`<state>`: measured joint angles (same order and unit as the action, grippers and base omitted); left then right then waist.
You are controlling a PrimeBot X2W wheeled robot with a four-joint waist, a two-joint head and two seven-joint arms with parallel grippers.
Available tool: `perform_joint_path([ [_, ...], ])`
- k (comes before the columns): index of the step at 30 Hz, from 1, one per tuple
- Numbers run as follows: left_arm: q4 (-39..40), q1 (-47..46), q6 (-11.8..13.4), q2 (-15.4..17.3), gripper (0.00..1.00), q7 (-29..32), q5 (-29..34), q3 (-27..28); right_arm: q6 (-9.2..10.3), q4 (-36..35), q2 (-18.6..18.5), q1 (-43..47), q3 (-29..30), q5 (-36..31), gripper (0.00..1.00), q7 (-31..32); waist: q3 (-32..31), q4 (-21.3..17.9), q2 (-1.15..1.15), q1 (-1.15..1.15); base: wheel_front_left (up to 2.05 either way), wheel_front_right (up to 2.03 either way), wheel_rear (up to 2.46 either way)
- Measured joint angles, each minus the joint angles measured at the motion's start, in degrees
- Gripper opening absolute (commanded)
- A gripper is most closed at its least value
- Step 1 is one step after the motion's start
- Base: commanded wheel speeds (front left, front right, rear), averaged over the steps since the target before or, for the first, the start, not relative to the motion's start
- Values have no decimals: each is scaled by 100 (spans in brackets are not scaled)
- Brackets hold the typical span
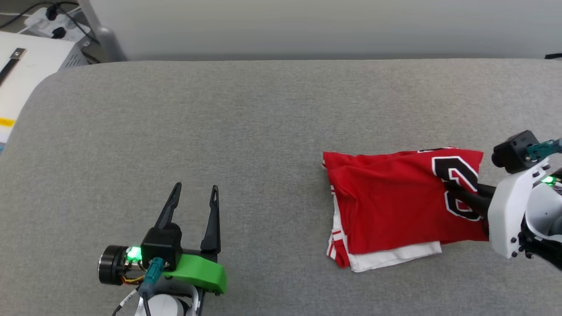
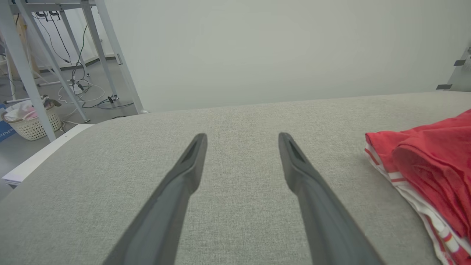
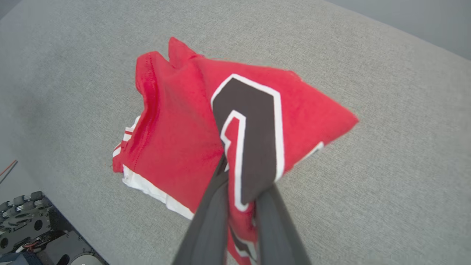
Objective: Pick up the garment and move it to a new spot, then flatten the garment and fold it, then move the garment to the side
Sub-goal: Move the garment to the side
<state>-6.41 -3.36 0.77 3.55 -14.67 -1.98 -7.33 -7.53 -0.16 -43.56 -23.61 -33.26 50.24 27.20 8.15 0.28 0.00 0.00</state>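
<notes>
Over on the left side of the grey counter [image 1: 263, 131], the left pincer [image 1: 196, 186] sits low with its two fingers spread wide and nothing between them, pointing toward the far edge. Bare cloth surface stretches from it across the middle, so there is plenty of open room there. Further right lies the red shirt [image 1: 395, 206], folded into a thick packet with its long side running left to right and white layers showing along the near edge. At its right end the right pincer [image 1: 450, 186] reaches in from the right side, its fingers nearly together and pinching the red cloth at the black number [image 3: 254, 140], which rises in a small peak. That arm is clearly the nearer one. I judge a sideways carry has free space leftward.
</notes>
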Motion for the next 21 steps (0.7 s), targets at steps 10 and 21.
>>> perform_joint_path([
  [10, 236, -130, 22, 65, 100, 1, 11, 112, 0, 450, -636, -214, 465, 148, 0, 234, 312, -572, 0, 0, 0, 0, 0],
  [21, 759, -983, 62, 218, 100, 1, 52, 338, -1, 2086, -1301, -1243, 1226, -319, 0, 116, 1588, -748, 0, 0, 0, 0, 0],
])
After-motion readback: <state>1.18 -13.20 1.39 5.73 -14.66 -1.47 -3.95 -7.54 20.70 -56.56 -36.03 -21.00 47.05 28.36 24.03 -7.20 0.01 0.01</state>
